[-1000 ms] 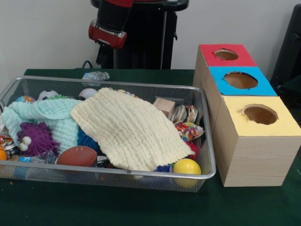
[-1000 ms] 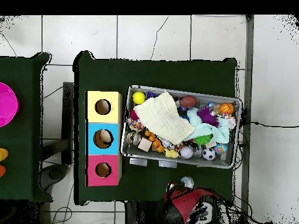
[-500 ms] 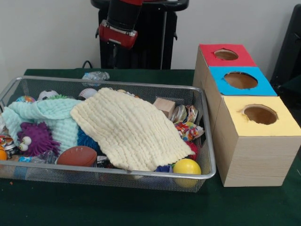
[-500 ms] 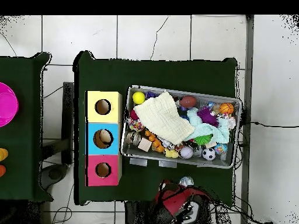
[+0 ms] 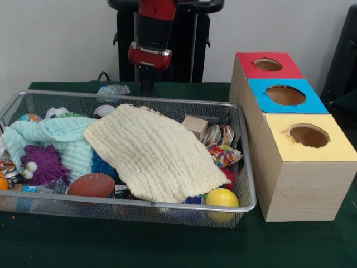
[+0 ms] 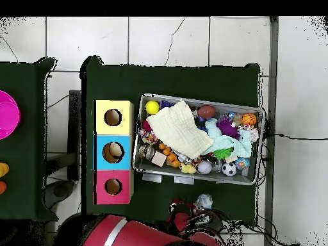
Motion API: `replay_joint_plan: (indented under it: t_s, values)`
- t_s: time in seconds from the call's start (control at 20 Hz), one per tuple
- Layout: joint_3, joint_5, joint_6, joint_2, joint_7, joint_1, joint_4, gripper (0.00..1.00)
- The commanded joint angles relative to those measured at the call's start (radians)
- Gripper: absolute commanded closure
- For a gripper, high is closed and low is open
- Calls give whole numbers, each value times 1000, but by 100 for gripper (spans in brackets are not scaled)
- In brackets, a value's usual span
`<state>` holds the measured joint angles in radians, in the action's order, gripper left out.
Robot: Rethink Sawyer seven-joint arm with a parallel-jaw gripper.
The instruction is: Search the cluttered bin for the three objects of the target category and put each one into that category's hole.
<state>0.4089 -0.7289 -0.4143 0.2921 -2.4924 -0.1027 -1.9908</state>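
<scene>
Gripper (image 5: 147, 85) is being held behind wire bin (image 5: 248, 184), prob. for approach; finger state can't be told. Toys are being hidden by yellow cloth (image 5: 153, 153).

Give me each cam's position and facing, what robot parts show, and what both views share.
Front view: sits low across the table, faces the wire bin and the robot; shows the red and black arm.
Overhead view: above, looking straight down on the green table; the arm shows at the bottom edge.
Shared: bin, cream cloth, yellow ball, three holed boxes.
</scene>
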Motion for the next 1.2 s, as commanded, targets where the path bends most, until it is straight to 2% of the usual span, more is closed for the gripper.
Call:
replay_joint_plan:
  t_s: [0.05,0.15,0.5,0.55,0.85,1.2]
  values:
    - [-34,89,-145,-179,-35,-71,131,100]
    - [-32,89,-172,-198,-23,-86,135,100]
    - [-31,74,-152,-174,-25,-99,120,100]
    - [-33,70,-146,-170,-26,-102,119,0]
    - [-41,66,-105,-153,-32,-98,118,0]
    - [-59,52,-38,-93,-44,-91,97,0]
